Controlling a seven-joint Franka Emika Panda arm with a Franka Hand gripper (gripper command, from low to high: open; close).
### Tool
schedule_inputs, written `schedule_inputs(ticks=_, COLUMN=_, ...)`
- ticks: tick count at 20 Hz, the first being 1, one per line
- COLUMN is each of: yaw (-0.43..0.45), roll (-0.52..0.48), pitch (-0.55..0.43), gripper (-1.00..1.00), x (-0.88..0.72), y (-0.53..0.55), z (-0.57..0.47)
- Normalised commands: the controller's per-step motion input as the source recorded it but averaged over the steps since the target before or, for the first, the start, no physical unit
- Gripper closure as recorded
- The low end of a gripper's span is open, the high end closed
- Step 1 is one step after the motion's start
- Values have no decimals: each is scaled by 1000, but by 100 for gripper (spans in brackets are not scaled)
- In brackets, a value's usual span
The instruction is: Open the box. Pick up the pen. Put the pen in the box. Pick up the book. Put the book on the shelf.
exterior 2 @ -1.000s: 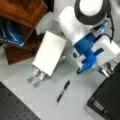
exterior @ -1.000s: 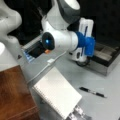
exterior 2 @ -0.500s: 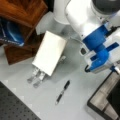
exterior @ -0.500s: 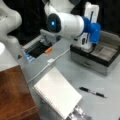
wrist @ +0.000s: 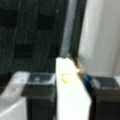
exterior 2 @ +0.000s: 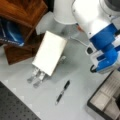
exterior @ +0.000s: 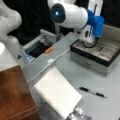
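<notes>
Both front views are showing the box (exterior: 100, 53) lying open on the grey table (exterior: 62, 62), the pen (exterior 2: 62, 92) resting apart from it, and the book (exterior: 58, 94) leaning on a metal stand (exterior 2: 37, 76) beside the shelf (exterior: 13, 95). Whether the gripper (exterior: 90, 37), hovering over the box, is clenched, I cannot tell.

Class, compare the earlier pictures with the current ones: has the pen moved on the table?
No. In both front views the pen lies where it did, on the grey table just off the white book, with the box open behind.
</notes>
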Motion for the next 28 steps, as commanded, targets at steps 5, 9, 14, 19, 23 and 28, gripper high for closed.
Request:
schedule_inputs(ticks=5, yaw=-36, roll=-101, pitch=37, gripper=100, x=-24, y=400, z=124)
schedule_inputs(ticks=9, yaw=-54, roll=-86, pitch=25, gripper=100, x=-88, y=391, z=53)
schedule_inputs(ticks=14, yaw=-66, roll=-38, pitch=34, gripper=-100, x=-119, y=294, z=48)
schedule_inputs(ticks=19, yaw=-84, roll=3, pitch=29, gripper=-100, x=-150, y=280, z=6)
schedule_inputs(ticks=23, yaw=-112, roll=21, pitch=6, gripper=-100, x=-138, y=288, z=-21)
schedule_inputs(ticks=28, yaw=-147, roll=50, pitch=-17, gripper=-100, x=-73, y=247, z=-36)
